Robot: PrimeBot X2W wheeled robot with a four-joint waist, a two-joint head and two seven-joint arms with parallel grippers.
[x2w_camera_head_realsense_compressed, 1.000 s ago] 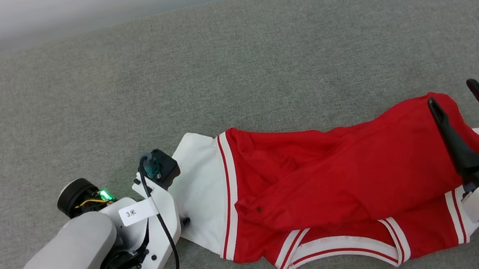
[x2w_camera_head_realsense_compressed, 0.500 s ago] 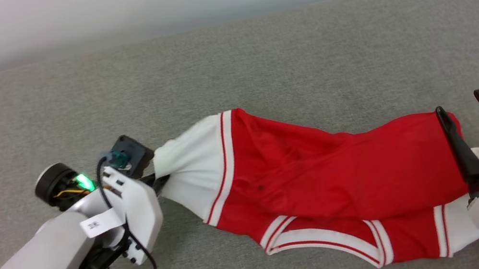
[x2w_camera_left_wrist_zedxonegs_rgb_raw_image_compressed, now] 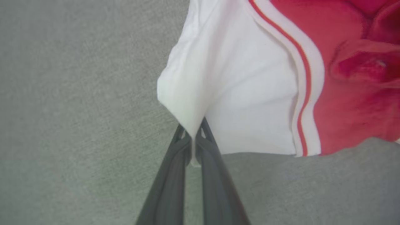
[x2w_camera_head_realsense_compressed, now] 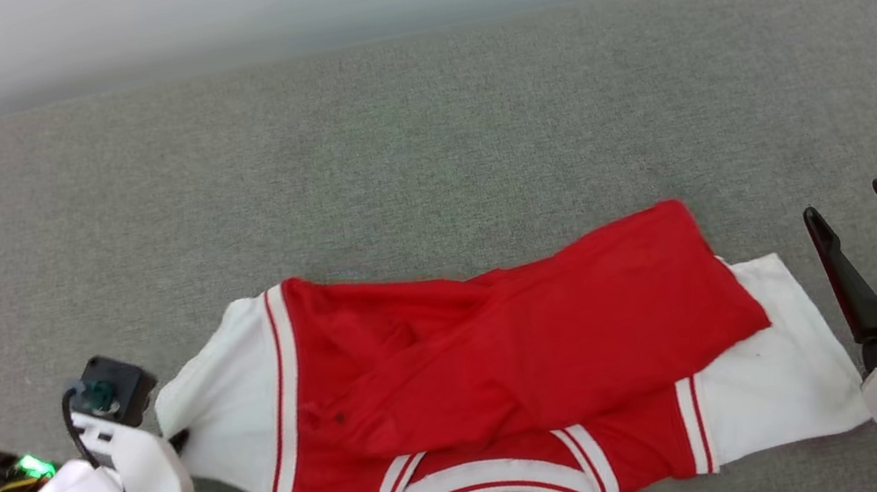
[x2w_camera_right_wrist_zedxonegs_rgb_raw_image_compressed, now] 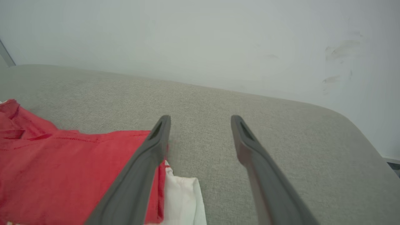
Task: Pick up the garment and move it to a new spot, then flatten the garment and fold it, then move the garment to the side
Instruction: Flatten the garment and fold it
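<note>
Grey couch [x2w_camera_head_realsense_compressed: 423, 151]: left end effector [x2w_camera_left_wrist_zedxonegs_rgb_raw_image_compressed: 194, 138] clamps garment [x2w_camera_head_realsense_compressed: 508, 341] sleeve; right end effector [x2w_camera_head_realsense_compressed: 847, 202] apart, half-cropped.

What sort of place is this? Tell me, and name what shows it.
Likely an indoor room set up for garment folding. A wide grey fabric cushion, like a sofa seat or mattress, backs onto a plain pale wall, and a red-and-white garment lies on it.
</note>
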